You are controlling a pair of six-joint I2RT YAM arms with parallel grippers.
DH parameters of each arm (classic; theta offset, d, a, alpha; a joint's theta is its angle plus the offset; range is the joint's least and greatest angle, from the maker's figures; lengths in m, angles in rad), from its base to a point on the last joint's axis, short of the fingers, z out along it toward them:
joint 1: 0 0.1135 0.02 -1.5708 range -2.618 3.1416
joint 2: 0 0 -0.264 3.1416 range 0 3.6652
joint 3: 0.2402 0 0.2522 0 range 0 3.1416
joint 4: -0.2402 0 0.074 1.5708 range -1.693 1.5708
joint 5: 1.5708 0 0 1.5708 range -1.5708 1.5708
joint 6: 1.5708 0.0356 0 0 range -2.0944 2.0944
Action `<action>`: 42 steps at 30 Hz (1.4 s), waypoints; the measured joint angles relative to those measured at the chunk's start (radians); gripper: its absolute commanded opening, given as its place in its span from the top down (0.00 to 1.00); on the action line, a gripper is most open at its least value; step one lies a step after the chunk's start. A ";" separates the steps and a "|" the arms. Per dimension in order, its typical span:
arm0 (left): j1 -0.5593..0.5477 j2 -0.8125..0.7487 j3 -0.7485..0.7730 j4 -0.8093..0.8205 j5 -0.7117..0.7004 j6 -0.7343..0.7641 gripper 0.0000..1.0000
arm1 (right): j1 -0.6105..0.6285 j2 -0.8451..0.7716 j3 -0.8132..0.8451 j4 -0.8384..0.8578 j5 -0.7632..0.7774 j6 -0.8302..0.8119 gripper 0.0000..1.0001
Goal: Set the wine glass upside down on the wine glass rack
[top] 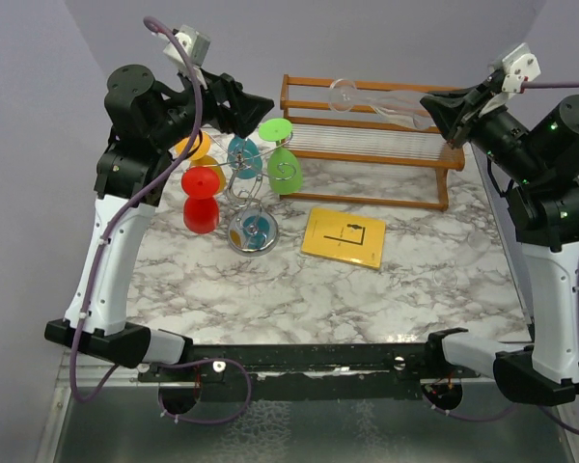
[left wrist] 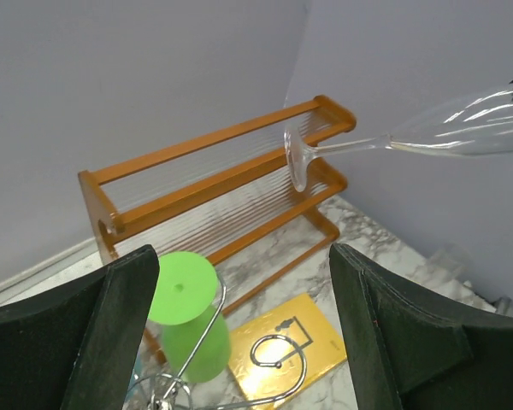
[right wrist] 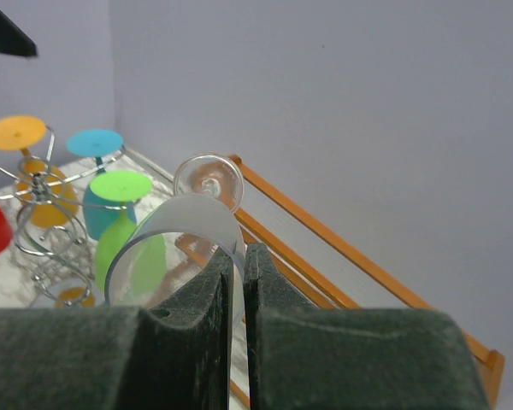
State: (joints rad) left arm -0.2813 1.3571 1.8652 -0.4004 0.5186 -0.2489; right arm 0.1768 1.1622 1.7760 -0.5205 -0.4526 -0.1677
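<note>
The left fingers (top: 253, 104) stand wide apart with nothing between them, raised above the back of the wine glass rack (top: 254, 235) and pointing right. Beneath them the silver wire rack stands on the marble counter (top: 386, 299), left of centre, on its round shiny base. Four coloured glasses hang on its arms. An orange glass (top: 195, 147) is at the far left and a red glass (top: 202, 198) at the near left. A teal glass (top: 243, 156) hangs behind the stem. A green glass (top: 282, 166) hangs on the right with its foot up.

Just right of the base, a yellow card (top: 343, 237) lies flat on the counter. Behind it, along the back wall, is an orange-brown wooden shelf (top: 367, 154) with slatted tiers.

The clear wine glass (top: 391, 106) hangs in the air over the shelf's top rail and is not on the wire rack. It lies nearly level, its foot pointing left toward the open left fingers and its bowl to the right. The foot is near the green glass but does not touch it.

At the far right, the right fingers (right wrist: 227, 295) are clamped tight on the rim of the bowl, with the thin glass wall pinched between them.
</note>
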 measured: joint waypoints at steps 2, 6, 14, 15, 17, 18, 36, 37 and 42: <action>0.000 0.018 -0.006 0.042 0.028 -0.060 0.19 | 0.000 0.010 0.020 0.019 -0.026 0.034 0.99; 0.000 0.037 -0.028 0.116 0.074 -0.163 0.21 | 0.000 0.029 0.035 0.044 -0.079 0.093 0.99; -0.029 0.073 -0.110 0.230 0.136 -0.303 0.27 | 0.000 0.062 0.035 0.069 -0.175 0.187 0.99; -0.035 0.078 -0.116 0.234 0.137 -0.310 0.29 | 0.000 0.063 0.035 0.073 -0.185 0.194 0.99; -0.050 0.089 -0.127 0.237 0.138 -0.320 0.31 | 0.000 0.064 0.035 0.080 -0.203 0.209 0.99; -0.057 0.092 -0.131 0.236 0.138 -0.321 0.33 | 0.000 0.064 0.035 0.085 -0.214 0.217 0.99; -0.107 0.136 -0.134 0.235 0.137 -0.347 0.89 | 0.000 0.063 0.006 0.120 -0.270 0.238 0.99; -0.107 0.136 -0.134 0.235 0.137 -0.346 0.93 | 0.000 0.062 0.005 0.122 -0.272 0.238 0.99; -0.107 0.136 -0.134 0.235 0.124 -0.359 1.00 | 0.000 0.058 -0.003 0.127 -0.283 0.232 0.98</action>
State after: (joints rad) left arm -0.3882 1.4929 1.7313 -0.1654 0.6430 -0.6079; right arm 0.1768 1.2198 1.7729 -0.3939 -0.7353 0.0639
